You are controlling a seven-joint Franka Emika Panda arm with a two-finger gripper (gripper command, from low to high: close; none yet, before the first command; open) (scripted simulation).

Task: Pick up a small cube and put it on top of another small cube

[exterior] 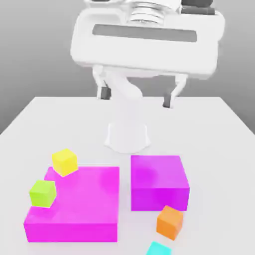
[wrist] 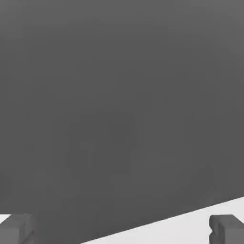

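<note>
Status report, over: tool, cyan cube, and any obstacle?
Tool open, empty, high above the table. Cyan cube on the table at the near edge, untouched. Orange cube sits close beside it; purple block just behind.

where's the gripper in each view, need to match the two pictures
Exterior view: the gripper hangs high over the far part of the white table, open, with nothing between its dark fingertips.
Hand view: the gripper sits at the picture's lower edge, one grey fingertip in each lower corner, wide apart.
Shared landmark: the white table, seen in the hand view as a pale wedge between the fingertips.
</note>
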